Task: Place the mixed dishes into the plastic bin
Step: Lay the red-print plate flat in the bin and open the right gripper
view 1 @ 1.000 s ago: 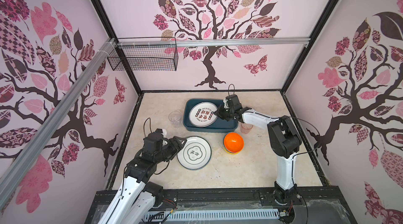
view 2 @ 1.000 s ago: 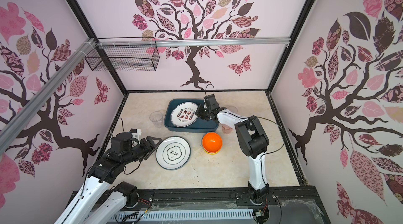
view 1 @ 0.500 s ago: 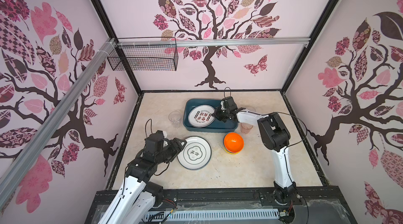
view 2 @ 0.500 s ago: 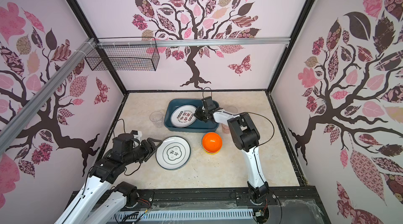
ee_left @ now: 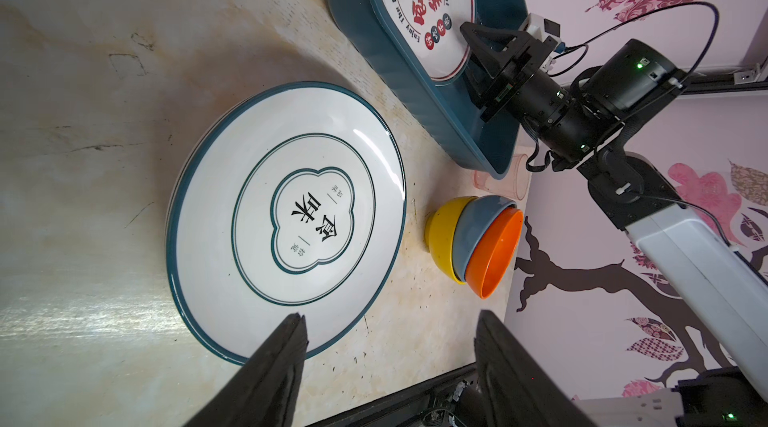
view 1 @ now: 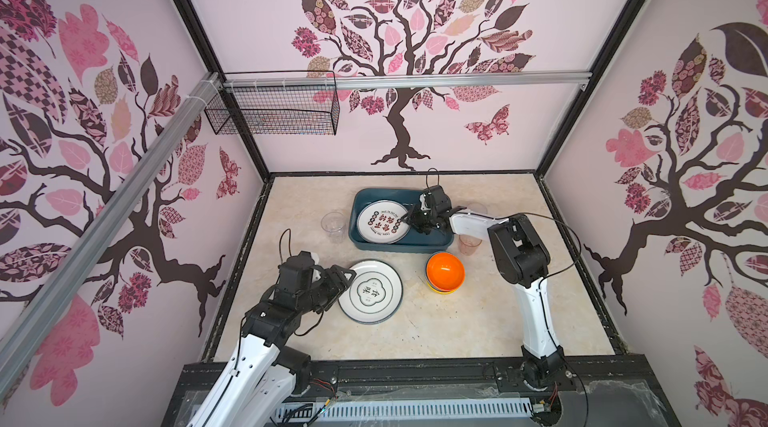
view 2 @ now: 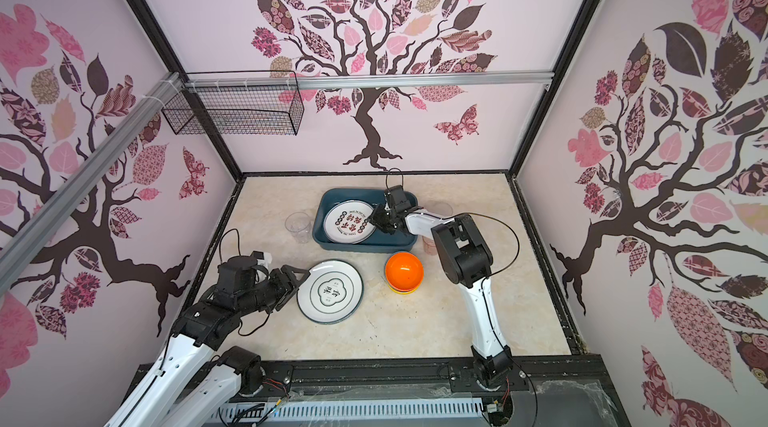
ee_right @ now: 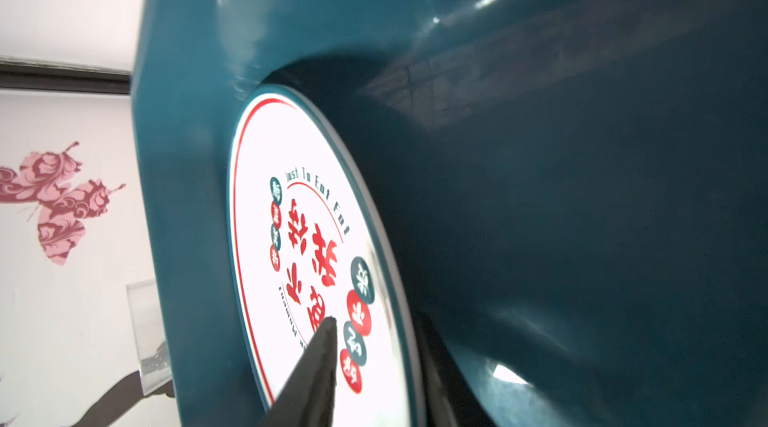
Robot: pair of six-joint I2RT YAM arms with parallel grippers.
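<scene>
The plastic bin (view 1: 432,244) (view 2: 328,200) (ee_right: 540,196) holds a white plate with red characters (view 1: 382,222) (view 2: 349,223) (ee_right: 282,155). My right gripper (view 1: 409,219) (ee_right: 376,333) is open, its jaws parted astride that plate's right rim. A teal-rimmed plate (view 1: 370,291) (ee_left: 286,217) lies in front of the bin. My left gripper (view 1: 343,285) (ee_left: 390,317) is open at its left edge, empty. Nested orange, blue and yellow bowls (view 1: 444,270) (ee_left: 494,254) sit right of that plate. A clear cup (view 1: 333,223) stands left of the bin and a pinkish cup (view 1: 469,244) to its right.
Another clear cup (view 1: 476,209) stands behind my right forearm. A black wire basket (view 1: 274,113) hangs high on the back left wall. Patterned walls close in the marble table (view 1: 457,321) on three sides.
The red-lettered plate, held tilted over the bin a second ago, now lies in it. My right gripper's jaws have parted. The left arm has hardly moved.
</scene>
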